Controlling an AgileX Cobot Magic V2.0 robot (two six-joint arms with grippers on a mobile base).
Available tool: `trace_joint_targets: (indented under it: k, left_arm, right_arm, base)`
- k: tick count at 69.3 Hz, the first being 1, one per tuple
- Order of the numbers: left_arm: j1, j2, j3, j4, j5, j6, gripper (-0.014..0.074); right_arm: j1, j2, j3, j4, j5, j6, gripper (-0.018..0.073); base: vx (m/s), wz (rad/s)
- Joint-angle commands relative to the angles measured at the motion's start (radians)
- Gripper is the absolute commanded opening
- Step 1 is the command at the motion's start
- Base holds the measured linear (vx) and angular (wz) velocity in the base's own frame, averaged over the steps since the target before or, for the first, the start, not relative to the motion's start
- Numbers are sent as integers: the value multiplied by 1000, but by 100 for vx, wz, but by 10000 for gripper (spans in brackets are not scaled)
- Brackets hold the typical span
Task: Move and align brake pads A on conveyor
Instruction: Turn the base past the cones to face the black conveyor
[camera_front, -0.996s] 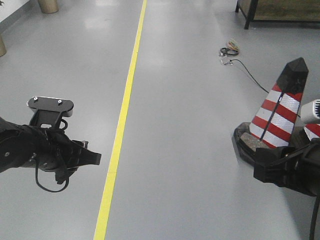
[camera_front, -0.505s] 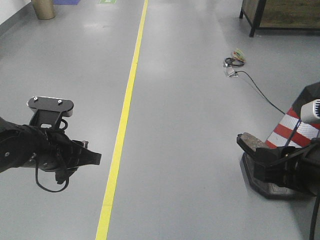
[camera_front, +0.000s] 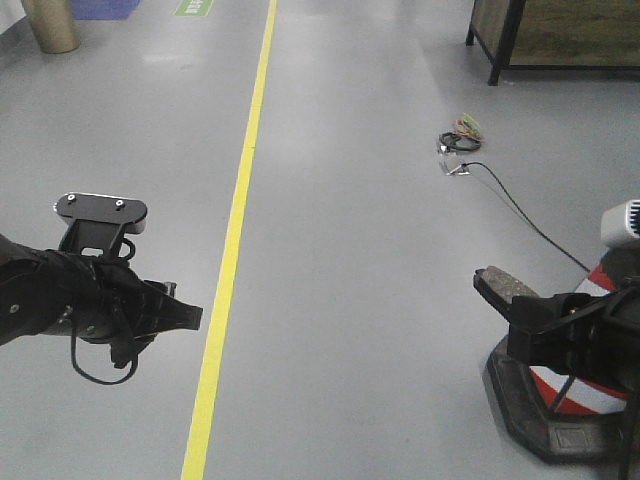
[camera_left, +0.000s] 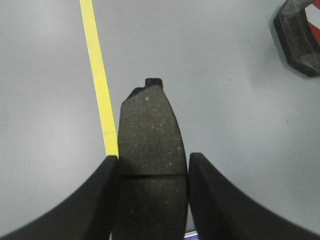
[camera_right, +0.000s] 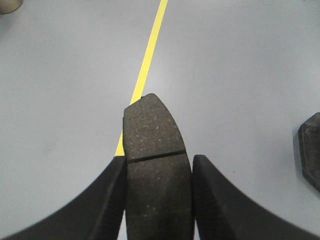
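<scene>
- My left gripper (camera_left: 152, 200) is clenched on a brake pad (camera_left: 150, 150), low centre of the left wrist view; my right gripper (camera_right: 157, 200) clamps a second pad (camera_right: 156, 165) the same way.
- Both pads hang over bare grey floor (camera_front: 380, 250) — a loosened pinch would likely drop one there.
- Farther out, a yellow line (camera_front: 232, 240) runs up the frame; a striped cone (camera_front: 585, 385) sits lower right, its top cut off.
- A loose cable (camera_front: 500, 195) at upper right might catch the wheels.
- The conveyor is nowhere in view — I cannot judge alignment.
</scene>
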Motion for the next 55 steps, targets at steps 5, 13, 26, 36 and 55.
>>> trace_joint_targets:
  k: [5,13,26,36,55]
  left_arm:
    - [-6,-39,-25,7,-55,-1,20]
    - [-6,-39,-25,7,-55,-1,20]
    - [-6,-39,-25,7,-55,-1,20]
    - [-6,-39,-25,7,-55,-1,20]
    - [-6,-39,-25,7,-55,-1,20]
  right_arm:
    - [-3,-13,-27,-18,-74,-5,67]
    - [-3,-13,-27,-18,-73,-5,67]
    - [-3,-13,-27,-18,-73,-5,67]
    - [-3,-13,-27,-18,-74,-5,67]
    - [-3,-13,-27,-18,-74,-5,67]
  base:
    - [41,-11]
    - [40,-11]
    - [37,-10]
    - [35,-13]
    - [30,-32]
